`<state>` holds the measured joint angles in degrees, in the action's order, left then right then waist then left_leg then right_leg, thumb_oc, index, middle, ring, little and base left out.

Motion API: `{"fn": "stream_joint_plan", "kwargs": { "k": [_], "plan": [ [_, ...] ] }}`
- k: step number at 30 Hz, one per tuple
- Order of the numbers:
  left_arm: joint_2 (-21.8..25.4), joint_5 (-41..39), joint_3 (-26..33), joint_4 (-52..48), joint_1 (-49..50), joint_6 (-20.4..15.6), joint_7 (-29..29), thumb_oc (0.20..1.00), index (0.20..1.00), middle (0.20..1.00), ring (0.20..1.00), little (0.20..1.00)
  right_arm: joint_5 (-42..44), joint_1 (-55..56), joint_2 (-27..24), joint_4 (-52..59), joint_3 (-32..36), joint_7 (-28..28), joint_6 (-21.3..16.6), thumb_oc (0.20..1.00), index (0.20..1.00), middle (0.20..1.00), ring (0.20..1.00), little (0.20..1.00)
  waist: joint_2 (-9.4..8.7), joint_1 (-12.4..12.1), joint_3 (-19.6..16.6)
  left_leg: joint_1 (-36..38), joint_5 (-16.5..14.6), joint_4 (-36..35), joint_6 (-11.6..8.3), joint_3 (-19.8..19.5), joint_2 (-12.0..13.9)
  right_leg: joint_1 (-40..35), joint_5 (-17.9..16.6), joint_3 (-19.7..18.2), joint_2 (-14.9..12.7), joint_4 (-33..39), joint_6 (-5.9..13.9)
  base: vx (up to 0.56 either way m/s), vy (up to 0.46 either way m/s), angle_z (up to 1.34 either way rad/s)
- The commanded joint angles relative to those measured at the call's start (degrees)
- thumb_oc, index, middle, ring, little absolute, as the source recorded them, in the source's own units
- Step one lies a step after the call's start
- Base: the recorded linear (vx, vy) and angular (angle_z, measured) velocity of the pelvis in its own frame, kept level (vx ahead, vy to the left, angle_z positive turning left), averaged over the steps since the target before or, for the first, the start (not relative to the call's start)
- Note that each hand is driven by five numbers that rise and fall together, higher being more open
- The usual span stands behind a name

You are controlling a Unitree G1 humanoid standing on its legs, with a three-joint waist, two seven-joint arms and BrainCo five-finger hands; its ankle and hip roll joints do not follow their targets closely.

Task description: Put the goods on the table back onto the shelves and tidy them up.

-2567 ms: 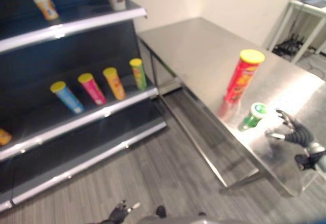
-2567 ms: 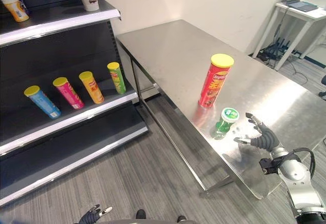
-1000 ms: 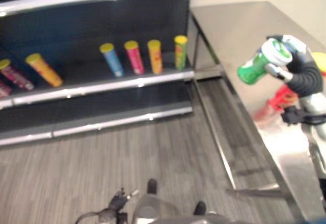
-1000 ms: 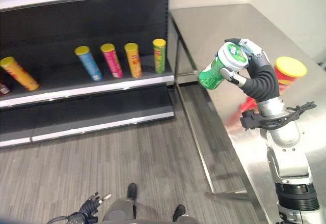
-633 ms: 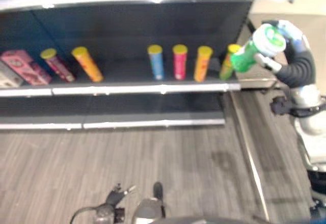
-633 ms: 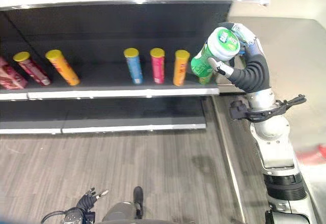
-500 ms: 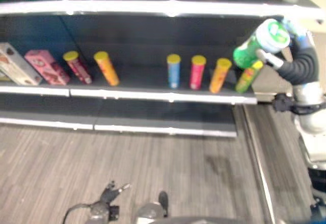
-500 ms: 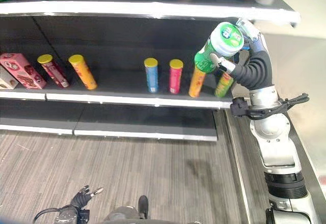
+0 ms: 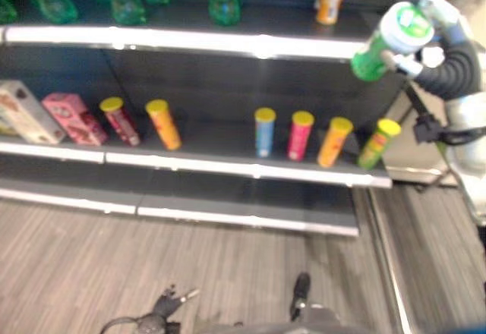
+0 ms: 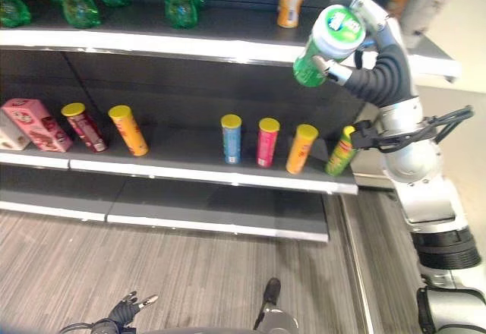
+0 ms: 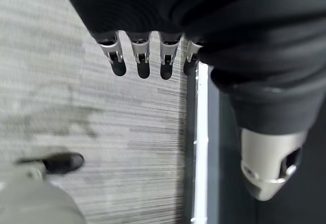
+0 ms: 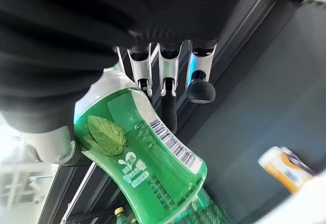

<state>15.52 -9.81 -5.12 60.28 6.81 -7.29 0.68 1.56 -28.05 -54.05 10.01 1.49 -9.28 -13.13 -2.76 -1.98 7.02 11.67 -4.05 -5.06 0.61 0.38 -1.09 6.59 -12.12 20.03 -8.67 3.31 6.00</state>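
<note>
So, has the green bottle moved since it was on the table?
Yes. The right hand holds the green bottle up beside the top shelf.

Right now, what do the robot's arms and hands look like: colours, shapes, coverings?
The right arm is built of rounded silver-grey segments with a black ring band lower down. A dark ribbed cover sheathes its wrist and the back of the right hand. The fingers are silver with dark rounded tips. The left hand has the same dark ribbed cover, silver dark-tipped fingers in a row, and a stubby silver thumb set apart.

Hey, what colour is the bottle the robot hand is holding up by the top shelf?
Green, with a white cap end; the bottle in the right robot hand shows best in the right wrist view.
</note>
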Motion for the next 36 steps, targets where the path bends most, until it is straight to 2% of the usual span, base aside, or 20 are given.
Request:
{"fn": "stream_joint_plan", "kwargs": {
  "k": [1, 3, 4, 5, 6, 7, 8, 10, 11, 12, 14, 15, 17, 22, 30, 36],
  "plan": [
    [2.1, 0.9, -2.4, -0.4, -2.6, -0.9, -0.1, 1.0, 1.0, 1.0, 1.0, 1.0, 5.6, -7.4, -3.0, -3.5, 1.2, -2.3, -1.2, 0.2, 0.2, 0.2, 0.2, 0.2, -0.24, -0.9, -0.2, 0.6, -2.6, 0.2, -5.76, 2.4, 4.8, -4.9, 5.7, 1.3, 0.9, 1.1, 2.06, 0.3, -0.191, 0.47],
    [2.4, 0.2, -2.9, -0.7, -2.4, -0.8, -0.1, 1.0, 1.0, 1.0, 1.0, 1.0, 7.8, -8.8, -3.3, -5.7, 0.1, -2.2, -1.3, 0.2, 0.2, 0.2, 0.2, 0.2, -0.41, -0.9, -0.4, 0.2, -3.9, 4.3, -7.22, 3.0, 6.8, -6.8, 7.8, 1.6, 2.0, 1.0, 0.98, 0.19, -0.165, 0.13],
    [2.4, -0.3, -3.1, -1.0, -2.4, -0.7, -0.3, 1.0, 1.0, 1.0, 1.0, 1.0, 8.7, -10.2, -3.6, -6.8, -1.0, -2.3, -1.3, 0.2, 0.2, 0.2, 0.2, 0.2, -0.71, -0.9, -0.3, -1.0, -3.5, 7.4, -7.76, 3.0, 7.2, -7.5, 8.4, 1.8, 2.2, 1.2, 0.39, 0.16, -0.207, 0.05],
    [2.7, -1.4, -3.2, -1.8, -2.6, -0.8, -0.2, 1.0, 1.0, 1.0, 1.0, 1.0, 9.7, -12.5, -4.5, -7.7, -2.3, -2.1, -1.2, 0.2, 0.2, 0.2, 0.2, 0.2, -1.01, -1.4, 0.4, -3.8, -1.6, 15.3, -9.2, 2.6, 7.8, -9.3, 9.6, 1.7, 3.1, 1.4, -0.79, 0.09, -0.2, -0.06],
    [2.8, -1.9, -3.1, -2.0, -2.9, -0.7, 0.0, 1.0, 1.0, 1.0, 1.0, 1.0, 10.1, -14.7, -5.2, -8.1, -3.5, -2.2, -1.4, 0.2, 0.2, 0.2, 0.2, 0.2, -1.7, -1.6, 1.2, -6.9, 0.7, 21.4, -9.77, 1.6, 7.3, -10.0, 9.9, 1.7, 3.2, 1.7, -1.67, 0.07, -0.157, -0.04],
    [2.8, -1.9, -3.1, -2.0, -2.9, -0.7, 0.0, 1.0, 1.0, 1.0, 1.0, 1.0, 10.1, -14.9, -5.2, -8.2, -3.6, -2.2, -1.4, 0.2, 0.2, 0.2, 0.2, 0.2, -1.73, -1.4, 1.1, -7.1, 0.8, 21.4, -9.74, 1.5, 7.3, -9.9, 9.9, 1.8, 3.1, 1.7, -1.66, 0.02, -0.095, -0.13],
    [2.8, -2.0, -3.1, -2.1, -3.0, -0.8, 0.1, 1.0, 1.0, 1.0, 1.0, 1.0, 10.2, -15.7, -5.7, -8.7, -4.1, -2.4, -1.3, 0.2, 0.2, 0.2, 0.2, 0.2, -2.12, -1.8, 1.7, -9.2, 2.2, 25.4, -9.85, 1.2, 7.5, -10.6, 10.6, 1.9, 3.3, 1.7, -2.16, 0.04, -0.081, -0.18],
    [2.7, -3.1, -3.1, -2.3, -3.0, -0.8, 0.3, 1.0, 1.0, 1.0, 1.0, 1.0, 11.0, -18.3, -7.7, -10.6, -5.9, -2.4, -1.0, 0.2, 0.2, 0.2, 0.2, 0.2, -2.69, -2.5, 2.7, -12.5, 3.1, 28.6, -9.27, 2.5, 9.0, -11.7, 11.9, 2.0, 3.4, 1.7, -2.47, 0.06, -0.072, -0.11],
    [2.6, -3.3, -3.0, -2.3, -2.9, -0.7, 0.1, 1.0, 1.0, 1.0, 1.0, 1.0, 12.0, -19.0, -8.7, -11.2, -6.7, -1.9, -0.7, 0.2, 0.2, 0.2, 0.2, 0.2, -2.93, -2.5, 2.8, -13.0, 2.4, 26.7, -8.87, 3.6, 9.6, -12.0, 12.3, 1.9, 3.1, 1.7, -2.16, 0.14, 0.039, 0.09],
    [2.5, -3.6, -3.1, -2.1, -2.4, -0.5, -0.1, 1.0, 1.0, 1.0, 1.0, 1.0, 13.5, -20.6, -10.3, -12.9, -8.1, -1.5, -0.4, 0.2, 0.2, 0.2, 0.2, 0.2, -3.45, -2.7, 2.3, -13.0, 0.4, 19.8, -8.25, 4.6, 10.1, -12.2, 12.7, 1.1, 2.4, 1.7, -1.12, 0.17, 0.103, 0.08],
    [2.7, -4.0, -3.1, -1.8, -1.8, -0.4, 0.1, 1.0, 1.0, 1.0, 1.0, 1.0, 15.2, -20.6, -10.0, -13.8, -9.1, -0.9, -0.5, 0.2, 0.2, 0.2, 0.2, 0.2, -2.35, -3.2, 1.7, -13.3, 3.8, 9.5, -8.69, 3.3, 10.6, -12.3, 13.2, 0.0, 2.5, 1.7, -0.48, 0.12, 0.127, 0.01],
    [2.7, -4.0, -3.1, -1.8, -1.9, -0.4, 0.1, 1.0, 1.0, 1.0, 1.0, 1.0, 15.2, -20.7, -10.1, -13.8, -9.1, -0.9, -0.5, 0.2, 0.2, 0.2, 0.2, 0.2, -2.47, -3.1, 1.6, -13.2, 4.4, 8.9, -8.6, 3.3, 10.4, -12.0, 13.0, 0.1, 2.3, 1.7, -0.45, 0.07, 0.103, -0.09],
    [2.5, -3.8, -3.0, -1.1, -1.5, -0.5, 0.4, 1.0, 1.0, 1.0, 1.0, 1.0, 16.0, -21.2, -8.9, -15.8, -9.9, -0.6, 0.1, 0.2, 0.2, 0.2, 0.2, 0.2, -1.0, -2.8, -0.2, -11.1, 5.3, 3.1, -8.89, 2.9, 10.2, -12.4, 13.2, -0.7, 2.4, 1.7, -0.2, 0.12, 0.132, -0.22],
    [2.3, -3.6, -3.2, -1.3, -1.1, -0.6, 0.5, 1.0, 1.0, 1.0, 1.0, 1.0, 16.1, -22.9, -8.8, -17.2, -12.6, 0.1, 1.2, 0.2, 0.2, 0.2, 0.2, 0.2, -0.1, -2.5, -1.5, -7.0, 4.8, 0.1, -8.23, 4.6, 8.9, -13.1, 12.2, -2.2, 1.3, 1.7, 0.32, 0.09, 0.159, -0.24],
    [3.0, -3.3, -2.4, -0.3, -0.7, -0.7, 0.9, 1.0, 1.0, 1.0, 1.0, 1.0, 21.4, -24.4, -7.8, -20.2, -15.7, 2.6, 1.8, 0.2, 0.2, 0.2, 0.2, 0.2, -0.5, -2.6, -1.8, -5.4, 2.5, 0.1, -6.91, 7.1, 6.6, -12.9, 9.8, -2.9, -1.7, 1.7, 2.58, 0.01, 0.115, -0.08],
    [3.9, -3.7, -2.3, -0.3, -0.7, -1.1, 0.7, 1.0, 1.0, 1.0, 1.0, 1.0, 21.8, -29.9, -12.4, -25.3, -23.6, 5.6, 3.4, 0.2, 0.2, 0.2, 0.2, 0.2, -1.46, -2.6, -1.9, -5.6, 2.1, 0.1, -6.66, 7.5, 5.9, -12.7, 9.0, -2.5, -2.9, 1.7, 3.42, 0.0, 0.058, -0.08]
  ]
}}
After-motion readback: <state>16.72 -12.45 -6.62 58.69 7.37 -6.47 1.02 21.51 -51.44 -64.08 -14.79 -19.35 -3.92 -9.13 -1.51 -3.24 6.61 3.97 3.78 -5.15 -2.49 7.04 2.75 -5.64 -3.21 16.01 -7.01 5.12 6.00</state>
